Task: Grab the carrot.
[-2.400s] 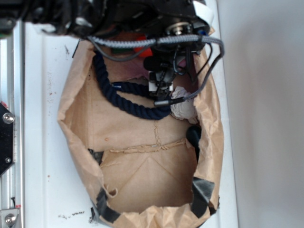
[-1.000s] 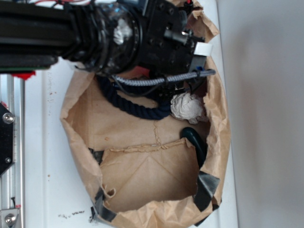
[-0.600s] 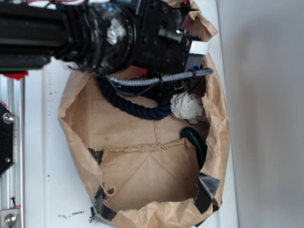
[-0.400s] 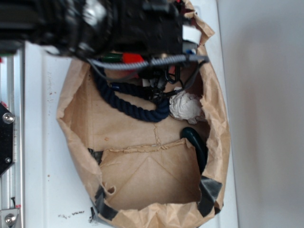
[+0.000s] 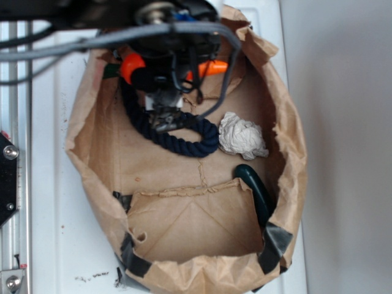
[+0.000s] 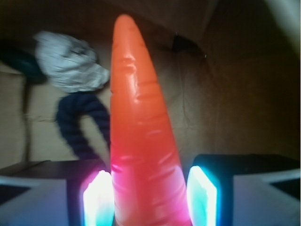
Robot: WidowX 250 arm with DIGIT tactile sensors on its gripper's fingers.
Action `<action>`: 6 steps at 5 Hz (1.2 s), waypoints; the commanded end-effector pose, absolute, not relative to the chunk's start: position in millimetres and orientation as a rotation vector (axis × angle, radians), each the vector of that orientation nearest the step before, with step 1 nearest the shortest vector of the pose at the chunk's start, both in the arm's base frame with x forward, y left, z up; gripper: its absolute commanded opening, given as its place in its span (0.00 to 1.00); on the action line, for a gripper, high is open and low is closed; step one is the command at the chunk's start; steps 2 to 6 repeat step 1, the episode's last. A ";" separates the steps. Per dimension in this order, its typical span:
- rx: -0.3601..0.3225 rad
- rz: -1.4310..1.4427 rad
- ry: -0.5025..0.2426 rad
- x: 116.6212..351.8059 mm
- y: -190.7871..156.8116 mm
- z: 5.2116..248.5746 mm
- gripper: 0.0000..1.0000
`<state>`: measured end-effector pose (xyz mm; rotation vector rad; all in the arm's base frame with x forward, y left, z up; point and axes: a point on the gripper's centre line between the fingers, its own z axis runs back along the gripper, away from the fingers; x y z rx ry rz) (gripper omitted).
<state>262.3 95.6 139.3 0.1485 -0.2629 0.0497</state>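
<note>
**Carrot clamped in the tool, inside the paper bag**

The carrot (image 6: pixel 141 141) sits between the tool (image 6: pixel 149 197) pads, thick end low in the wrist view and tapered tip pointing away toward the bag's far wall. The left pad presses against its side; the right pad (image 6: pixel 202 195) shows a thin dark line beside the orange, so contact there is probable but not certain. From the exterior view the carrot (image 5: pixel 211 67) lies crosswise under the tool near the top rim of the bag (image 5: pixel 288 153), and appears lifted off the bag floor.

To finish this step well, I would keep the squeeze steady and raise straight up, since glossy, tapered plastic can slide toward its thin end. Clearing the crumpled bag walls without brushing them matters too.

Count within the bag: one carrot, one dark blue rope (image 5: pixel 177 138) curled below the tool, one crumpled white wad (image 5: pixel 242 136) just beside the rope's end, and one dark green vegetable (image 5: pixel 254 187) against the right wall. The bag rests on a white desk (image 5: pixel 49 202).
</note>
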 end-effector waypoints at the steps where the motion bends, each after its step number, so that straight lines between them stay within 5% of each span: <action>1: 0.118 -0.030 -0.327 259.0 63.3 188.2 0.00; 6: 0.118 -0.030 -0.327 259.0 63.3 188.2 0.00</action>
